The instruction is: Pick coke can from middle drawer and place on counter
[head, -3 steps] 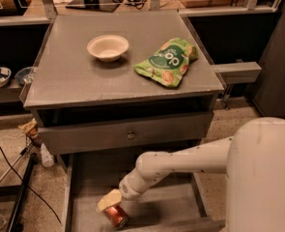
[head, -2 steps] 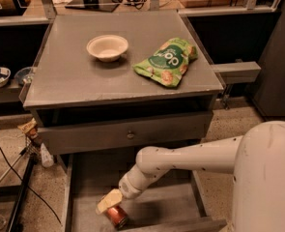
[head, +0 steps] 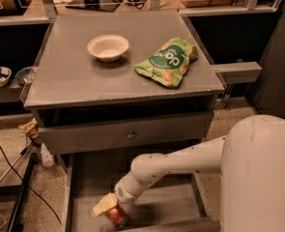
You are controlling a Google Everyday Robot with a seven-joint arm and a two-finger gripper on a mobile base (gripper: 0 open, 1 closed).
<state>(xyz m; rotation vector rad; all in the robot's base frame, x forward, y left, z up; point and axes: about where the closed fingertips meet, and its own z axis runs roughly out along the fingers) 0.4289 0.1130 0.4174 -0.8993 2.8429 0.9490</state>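
Red coke can (head: pixel 117 217) touching gripper (head: pixel 107 207) (drawer (head: pixel 91 178)).

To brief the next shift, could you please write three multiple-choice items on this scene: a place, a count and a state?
1. Where is the coke can? A on the counter B in the middle drawer C in the bowl
2. How many things lie on the counter? A two B one C four
3. The middle drawer is: A shut B taken out C pulled open
B: the can is on the drawer floor, with the tool at it. A: bowl and snack bag. C: its floor shows below the cabinet.
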